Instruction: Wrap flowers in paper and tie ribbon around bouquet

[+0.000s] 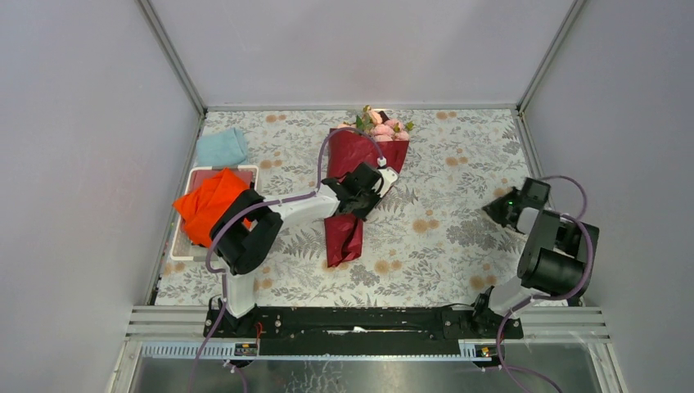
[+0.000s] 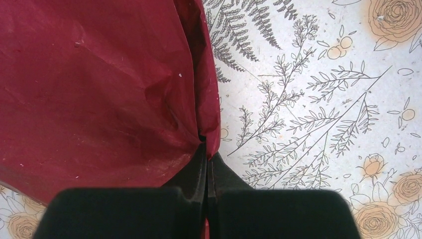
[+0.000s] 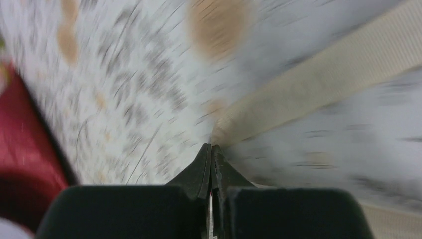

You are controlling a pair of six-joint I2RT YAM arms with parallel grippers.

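The bouquet (image 1: 360, 155) lies mid-table as a cone of dark red paper (image 2: 99, 89), its narrow end toward me. The pink flowers (image 1: 383, 127) with green leaves show at its far, wide end. My left gripper (image 1: 372, 192) sits over the cone's middle, shut (image 2: 206, 145) on a fold at the paper's right edge. My right gripper (image 1: 491, 211) is off to the right above the tablecloth. Its view is motion-blurred. There it is shut (image 3: 211, 145) on the end of the cream ribbon (image 3: 323, 74), which trails up and right from the tips.
A bright orange cloth (image 1: 209, 205) lies on a white tray (image 1: 245, 169) at the left. A light blue cloth (image 1: 223, 147) lies behind it. A floral tablecloth (image 1: 458, 172) covers the table, and grey walls close in on three sides.
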